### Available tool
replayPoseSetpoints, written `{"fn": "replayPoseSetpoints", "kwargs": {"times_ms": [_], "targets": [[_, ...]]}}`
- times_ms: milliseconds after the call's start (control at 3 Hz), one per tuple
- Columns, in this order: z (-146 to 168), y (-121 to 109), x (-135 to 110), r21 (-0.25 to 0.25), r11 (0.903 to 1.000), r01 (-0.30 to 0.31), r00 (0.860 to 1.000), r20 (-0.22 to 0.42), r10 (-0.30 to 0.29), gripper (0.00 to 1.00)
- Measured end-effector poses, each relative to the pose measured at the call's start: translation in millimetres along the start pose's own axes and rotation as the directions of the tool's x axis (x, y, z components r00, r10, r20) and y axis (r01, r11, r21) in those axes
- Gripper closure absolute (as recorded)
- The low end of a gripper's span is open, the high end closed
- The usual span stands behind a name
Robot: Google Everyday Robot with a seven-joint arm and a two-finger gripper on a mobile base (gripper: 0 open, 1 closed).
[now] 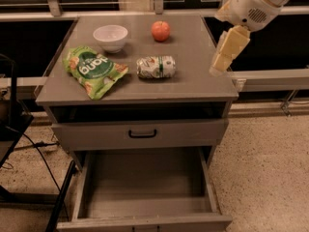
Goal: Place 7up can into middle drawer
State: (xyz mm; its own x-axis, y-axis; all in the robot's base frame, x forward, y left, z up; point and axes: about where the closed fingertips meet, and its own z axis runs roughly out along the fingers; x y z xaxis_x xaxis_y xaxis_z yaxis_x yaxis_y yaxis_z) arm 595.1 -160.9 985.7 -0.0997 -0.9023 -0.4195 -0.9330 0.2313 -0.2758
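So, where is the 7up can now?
In the camera view, the 7up can lies sideways on the cabinet top, right of the snack bag; the gripper hangs by its right edge.

We find the claw (pixel 220 62) at the right edge of the surface (pixel 193 76), its arm (pixel 256 4) cut off by the top edge. The bottom edge crops the middle drawer (pixel 145 199) front. The 7up can (pixel 156 67) lettering is too blurred to read.
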Motion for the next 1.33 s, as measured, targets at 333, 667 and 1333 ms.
{"fn": "replayPoseSetpoints", "kwargs": {"times_ms": [333, 667, 1333], "targets": [[29, -23, -17, -0.025, 0.9996, -0.01, 0.995, 0.095, 0.013, 0.0], [62, -37, -35, -0.058, 0.9982, -0.012, 0.978, 0.206, 0.024, 0.0], [81, -36, -26, -0.116, 0.9921, -0.048, 0.967, 0.245, 0.075, 0.0]]}}
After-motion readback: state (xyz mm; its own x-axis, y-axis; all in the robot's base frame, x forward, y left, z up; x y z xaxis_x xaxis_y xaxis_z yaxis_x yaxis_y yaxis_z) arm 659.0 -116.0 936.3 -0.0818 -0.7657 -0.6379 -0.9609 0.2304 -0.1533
